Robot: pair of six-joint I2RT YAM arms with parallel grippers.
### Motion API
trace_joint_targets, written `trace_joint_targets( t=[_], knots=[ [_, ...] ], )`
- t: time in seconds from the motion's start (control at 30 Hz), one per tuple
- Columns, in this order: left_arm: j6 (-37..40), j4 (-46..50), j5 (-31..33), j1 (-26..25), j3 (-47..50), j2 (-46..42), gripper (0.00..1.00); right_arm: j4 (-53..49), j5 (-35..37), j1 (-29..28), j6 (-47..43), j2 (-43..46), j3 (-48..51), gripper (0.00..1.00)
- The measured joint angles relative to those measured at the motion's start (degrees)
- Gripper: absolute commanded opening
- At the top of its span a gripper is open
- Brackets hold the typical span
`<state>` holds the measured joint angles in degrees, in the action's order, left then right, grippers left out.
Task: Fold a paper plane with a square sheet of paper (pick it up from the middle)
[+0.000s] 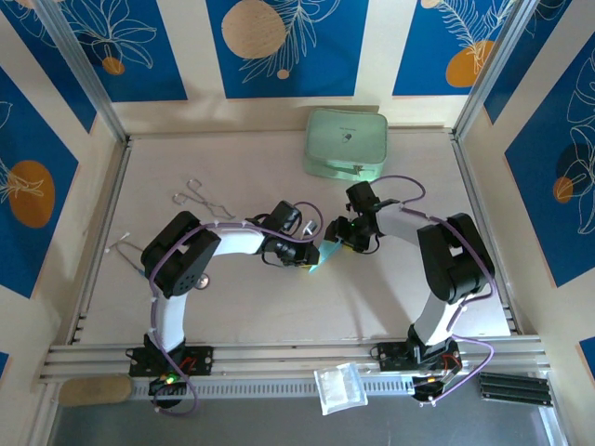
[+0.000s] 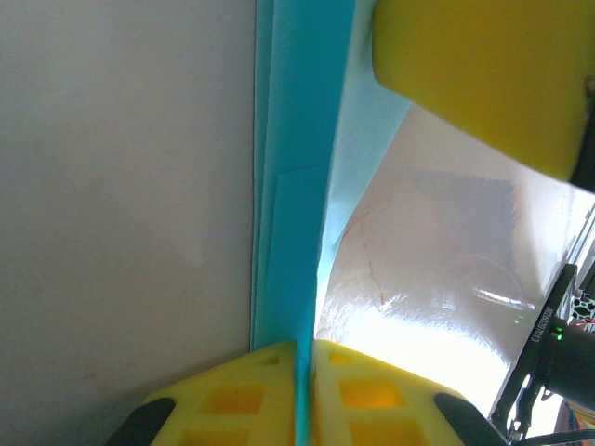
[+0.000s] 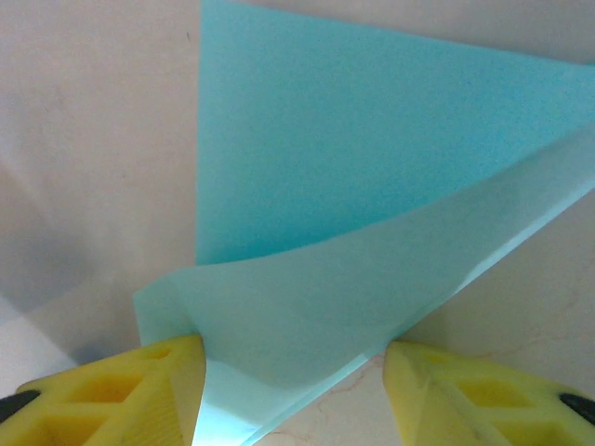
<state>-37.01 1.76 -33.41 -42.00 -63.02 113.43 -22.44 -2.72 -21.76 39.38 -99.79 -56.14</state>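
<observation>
- Sheet of paper (image 3: 372, 167): I logged thin sky-blue paper, matt, with light showing through one layer.
- Left gripper (image 2: 305, 372) and right gripper (image 3: 293, 372): yellow matt plastic fingers, hollow-celled.
- Table (image 1: 279, 316): pale and smooth, glossy where light struck.
- Case (image 1: 345, 144): mint-green, smooth; I could not tell the material.
- Rail (image 1: 279, 358): ribbed silver metal, dull.

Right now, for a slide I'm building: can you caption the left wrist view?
Left end effector slightly open around the folded blue paper, seen edge-on.
</observation>
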Motion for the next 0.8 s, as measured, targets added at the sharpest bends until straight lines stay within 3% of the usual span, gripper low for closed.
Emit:
trace_joint_targets(
  t=[0.23,0.8],
  knots=[
    [0.02,-0.20,0.04,0.02,0.00,-0.57,0.25,-0.63,0.90,-0.59,-0.42,-0.22,-0.39,0.57],
    [1.46,1.88,1.03,0.15,0.00,-2.75,0.22,-0.72,1.05,-0.68,-0.66,-0.22,-0.44,0.57]
  ],
)
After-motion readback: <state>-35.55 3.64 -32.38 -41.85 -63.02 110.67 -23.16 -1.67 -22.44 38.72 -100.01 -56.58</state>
